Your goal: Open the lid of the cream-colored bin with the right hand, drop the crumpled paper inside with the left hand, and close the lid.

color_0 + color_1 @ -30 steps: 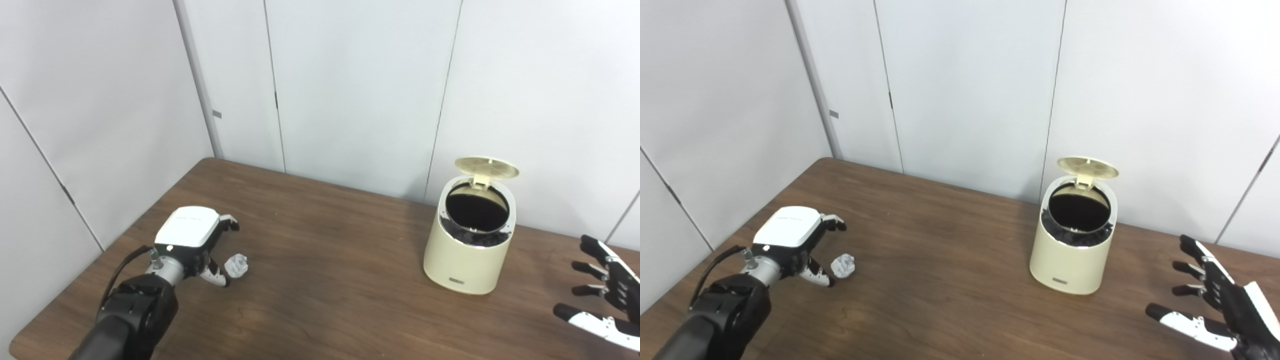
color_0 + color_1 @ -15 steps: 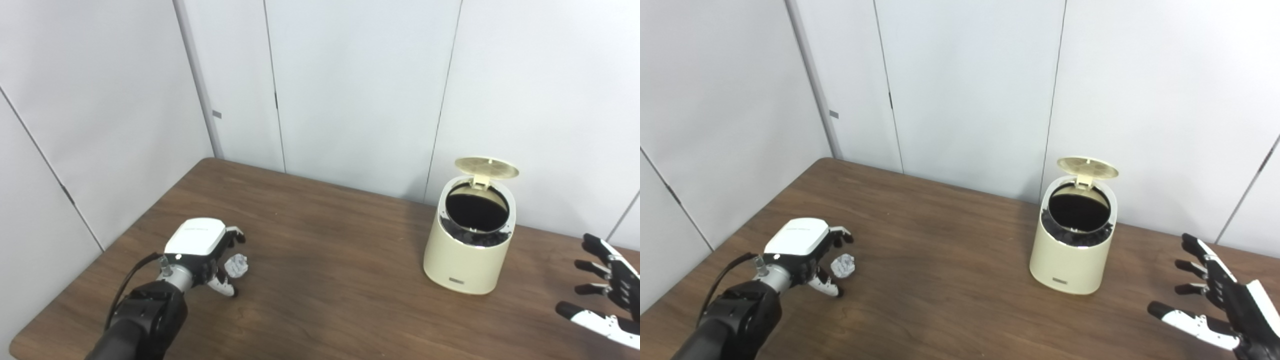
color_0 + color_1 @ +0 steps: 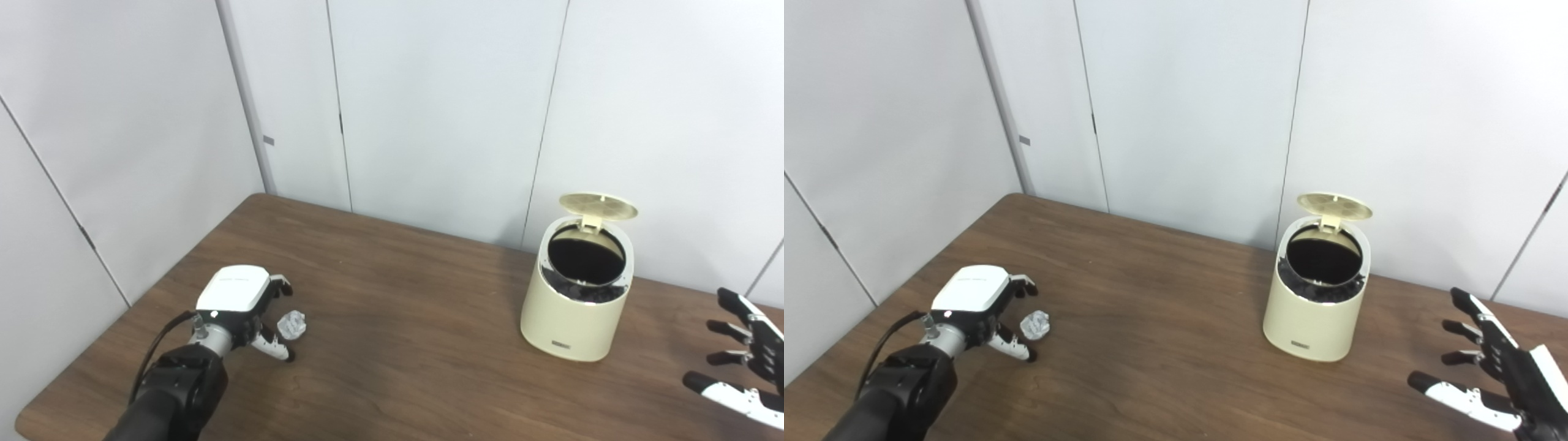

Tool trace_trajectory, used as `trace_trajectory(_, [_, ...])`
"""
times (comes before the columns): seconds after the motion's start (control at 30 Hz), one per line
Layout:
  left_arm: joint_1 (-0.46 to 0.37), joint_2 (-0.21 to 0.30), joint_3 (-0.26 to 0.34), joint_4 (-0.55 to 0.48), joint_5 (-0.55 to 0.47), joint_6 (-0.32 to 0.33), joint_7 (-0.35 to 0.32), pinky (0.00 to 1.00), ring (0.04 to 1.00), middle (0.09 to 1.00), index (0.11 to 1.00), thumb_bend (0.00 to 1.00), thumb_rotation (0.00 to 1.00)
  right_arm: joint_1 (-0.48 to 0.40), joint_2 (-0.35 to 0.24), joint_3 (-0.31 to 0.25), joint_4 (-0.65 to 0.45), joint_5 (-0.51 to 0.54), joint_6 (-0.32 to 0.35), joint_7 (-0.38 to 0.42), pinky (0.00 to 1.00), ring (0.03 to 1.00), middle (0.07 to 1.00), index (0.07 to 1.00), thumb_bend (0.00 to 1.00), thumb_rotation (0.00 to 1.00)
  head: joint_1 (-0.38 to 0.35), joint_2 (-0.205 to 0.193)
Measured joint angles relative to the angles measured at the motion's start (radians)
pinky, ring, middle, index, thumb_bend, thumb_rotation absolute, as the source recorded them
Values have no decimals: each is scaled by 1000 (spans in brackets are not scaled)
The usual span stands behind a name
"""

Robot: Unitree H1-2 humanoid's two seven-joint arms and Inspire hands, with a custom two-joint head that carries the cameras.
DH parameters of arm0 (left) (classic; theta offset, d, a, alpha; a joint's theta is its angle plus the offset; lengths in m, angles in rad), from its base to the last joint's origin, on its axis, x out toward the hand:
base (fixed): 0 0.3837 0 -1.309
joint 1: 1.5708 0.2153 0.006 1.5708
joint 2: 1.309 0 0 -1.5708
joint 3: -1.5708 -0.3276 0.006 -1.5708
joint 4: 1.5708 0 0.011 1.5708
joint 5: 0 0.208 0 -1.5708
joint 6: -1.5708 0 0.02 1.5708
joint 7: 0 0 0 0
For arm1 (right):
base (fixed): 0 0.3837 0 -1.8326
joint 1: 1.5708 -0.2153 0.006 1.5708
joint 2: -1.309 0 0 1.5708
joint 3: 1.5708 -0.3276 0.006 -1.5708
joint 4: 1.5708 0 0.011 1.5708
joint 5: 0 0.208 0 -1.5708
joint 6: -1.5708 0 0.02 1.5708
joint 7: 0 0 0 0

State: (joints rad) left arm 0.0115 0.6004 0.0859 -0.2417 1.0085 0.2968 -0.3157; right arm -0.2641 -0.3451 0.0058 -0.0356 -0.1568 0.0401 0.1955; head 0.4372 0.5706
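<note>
Currently, with the lid (image 3: 598,205) raised, the left hand (image 3: 242,300) cups spread fingers beside the crumpled paper (image 3: 292,324), well left of the bin (image 3: 572,318), not yet grasping; the right hand (image 3: 1497,380) waits splayed and empty to the bin's right.

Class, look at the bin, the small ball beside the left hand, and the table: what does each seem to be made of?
Bin: probably plastic, smooth cream matte shell. Ball: crumpled paper, white creased folds. Table: dark wood or wood-look laminate, visible grain; cannot tell which.
</note>
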Motion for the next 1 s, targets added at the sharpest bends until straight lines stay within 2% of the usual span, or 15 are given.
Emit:
trace_trajectory(0.27, [0, 6, -7, 13, -5, 0, 17, 545, 692, 745, 745, 818, 93, 0, 0, -2, -2, 0, 5, 0, 611, 833, 935, 912, 899, 418, -5, 8])
trace_trajectory(0.47, [0, 6, -9, 15, -36, 3, 23, 561, 701, 752, 749, 815, 66, 0, 0, -4, -3, 3, 4, 0, 614, 834, 934, 911, 905, 424, -8, 11])
trace_trajectory(0.9, [-6, 6, -31, 29, -85, 7, 45, 552, 684, 731, 727, 809, 72, -1, 0, -6, -24, 8, 9, 0, 582, 817, 920, 896, 909, 430, -15, 17])
trace_trajectory(1.0, [-11, 6, -34, 39, -90, 7, 50, 522, 644, 684, 705, 803, 49, -1, 0, -6, -24, 8, 9, 0, 585, 826, 926, 901, 909, 435, -15, 21])
